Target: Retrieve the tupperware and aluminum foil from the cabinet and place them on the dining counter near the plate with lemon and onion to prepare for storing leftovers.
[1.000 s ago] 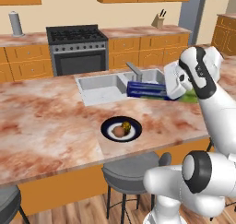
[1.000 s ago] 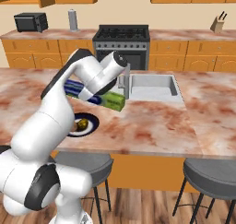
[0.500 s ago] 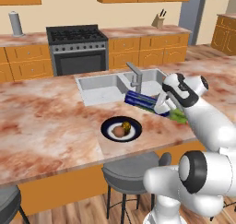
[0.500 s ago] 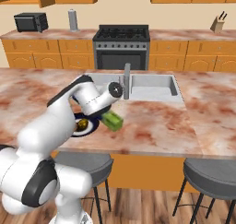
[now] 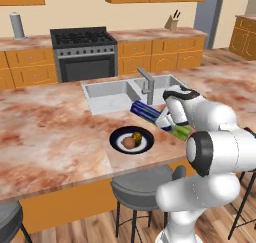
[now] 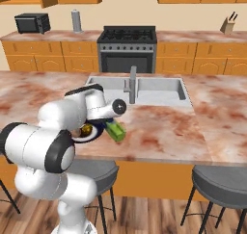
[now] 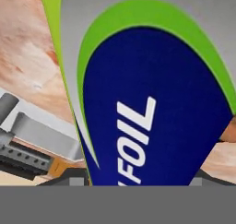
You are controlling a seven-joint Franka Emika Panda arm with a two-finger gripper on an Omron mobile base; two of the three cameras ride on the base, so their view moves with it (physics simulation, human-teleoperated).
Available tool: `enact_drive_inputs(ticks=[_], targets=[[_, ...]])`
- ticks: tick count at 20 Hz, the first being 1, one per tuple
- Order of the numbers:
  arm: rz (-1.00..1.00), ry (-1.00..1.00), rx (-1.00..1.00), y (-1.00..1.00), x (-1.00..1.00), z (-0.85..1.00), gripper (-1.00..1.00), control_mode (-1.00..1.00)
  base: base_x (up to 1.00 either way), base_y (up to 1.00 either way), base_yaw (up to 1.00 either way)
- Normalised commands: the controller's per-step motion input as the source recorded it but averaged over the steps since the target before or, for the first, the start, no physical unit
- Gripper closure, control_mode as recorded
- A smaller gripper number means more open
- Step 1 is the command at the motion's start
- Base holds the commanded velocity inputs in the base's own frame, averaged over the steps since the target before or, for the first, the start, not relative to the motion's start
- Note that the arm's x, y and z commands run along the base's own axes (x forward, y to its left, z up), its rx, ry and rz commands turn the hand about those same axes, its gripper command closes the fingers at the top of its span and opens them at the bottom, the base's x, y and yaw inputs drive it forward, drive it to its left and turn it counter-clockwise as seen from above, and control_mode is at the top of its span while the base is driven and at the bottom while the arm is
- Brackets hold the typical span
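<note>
The pincer (image 5: 167, 121) pinches the aluminum foil box (image 5: 150, 114), held tilted just above the table (image 5: 55, 132) between the sink's front edge and the plate (image 5: 131, 139). Released crooked, it might slide onto the plate.

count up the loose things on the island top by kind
plate: 1
onion: 1
lemon: 1
foil box, gripped by the gripper low over the island top: 1
total: 4
</note>
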Motion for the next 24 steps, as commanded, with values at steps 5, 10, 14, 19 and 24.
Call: enact_drive_inputs(ticks=[5,10,14,19,24], targets=[[0.00,0.00,0.09,-0.39,0.69,-0.70,1.00,-1.00,0.00,0.00,0.00],[0.00,0.00,0.07,-0.28,0.71,-0.62,1.00,-1.00,0.00,0.00,0.00],[0.00,0.00,0.06,-0.08,0.75,-0.57,1.00,-1.00,0.00,0.00,0.00],[0.00,0.00,0.01,0.03,0.43,-0.28,-1.00,-1.00,0.00,0.00,0.00],[0.00,0.01,-0.07,0.16,-0.27,0.89,-1.00,-1.00,0.00,0.00,0.00]])
